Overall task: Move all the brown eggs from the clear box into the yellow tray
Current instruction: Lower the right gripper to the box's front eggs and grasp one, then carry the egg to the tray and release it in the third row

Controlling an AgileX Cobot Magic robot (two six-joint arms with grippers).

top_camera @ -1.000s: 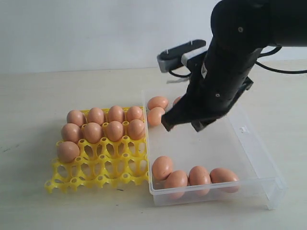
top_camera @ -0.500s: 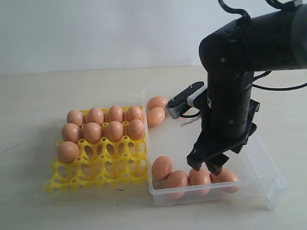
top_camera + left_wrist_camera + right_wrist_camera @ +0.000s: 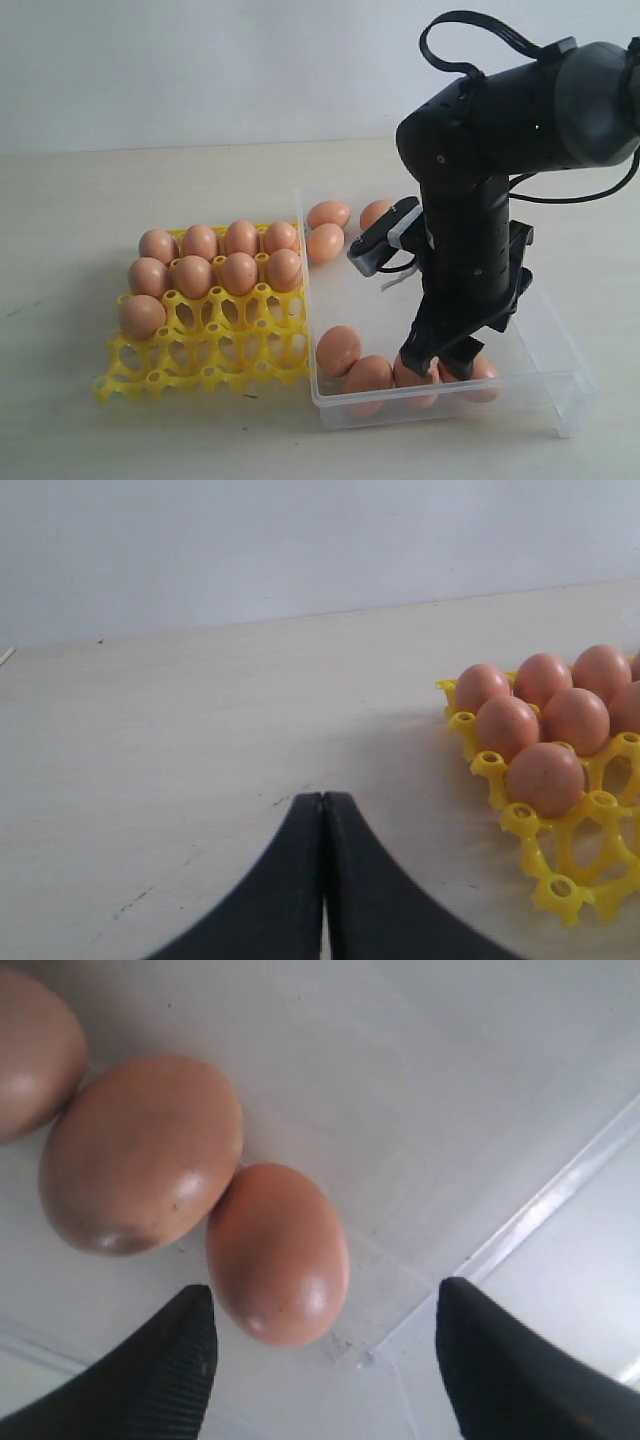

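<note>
Bright, even, diffuse lighting, no hard shadows. Soft grey shading on the floor of the clear box [image 3: 362, 295] and just beside it under the yellow tray [image 3: 215, 355]. Small pale highlights on the upper sides of the brown eggs [image 3: 338, 350] in the box. Faint glare along the box rim. Slightly soft, low detail throughout.

Seeing matte, light reddish-brown on brown eggs [image 3: 240, 272]. Noticing darker greyish smudge and tiny specks on smudged egg [image 3: 140, 1155] in right wrist view. Reading bright yellow across egg tray [image 3: 215, 352]. Looking through colourless, see-through clear box [image 3: 545, 385], rim catching whitish glints. Finding black on right arm [image 3: 480, 180], black with fine ribbing on right gripper fingers [image 3: 165, 1380], plain black on left gripper [image 3: 323, 815]. Taking in pale beige tabletop [image 3: 90, 200], off-white wall [image 3: 200, 60].
</note>
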